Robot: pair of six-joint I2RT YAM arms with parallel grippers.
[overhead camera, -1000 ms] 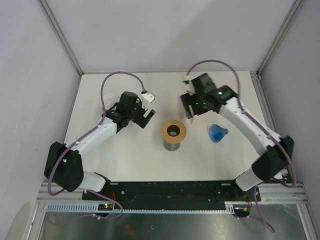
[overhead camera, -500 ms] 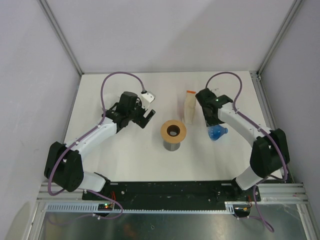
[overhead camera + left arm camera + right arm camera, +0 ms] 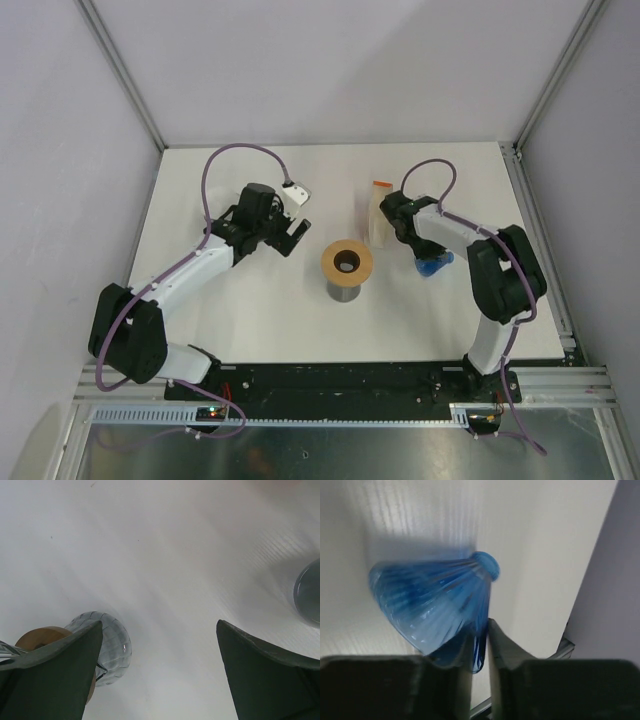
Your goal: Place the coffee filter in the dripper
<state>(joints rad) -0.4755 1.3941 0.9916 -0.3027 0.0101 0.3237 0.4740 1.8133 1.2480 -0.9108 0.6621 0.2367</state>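
The right end effector [image 3: 480, 639] pinched the rim of the blue dripper [image 3: 432, 605], right of the brown-topped cup [image 3: 346, 262]. The tan coffee filter [image 3: 377, 212] stood just behind and right of that cup, its writing too small to read. The left end effector [image 3: 159, 624] hung open, left of the cup.

Table [image 3: 250, 310]: white, matte, with walls on three sides.
Centre: glass carafe [image 3: 345, 282] with a wooden collar, standing upright.
Behind and right of it: coffee filter pack [image 3: 378, 215], cream with an orange top, standing on end.
Right: blue dripper [image 3: 437, 266], a ribbed cone lying on its side near the pack.
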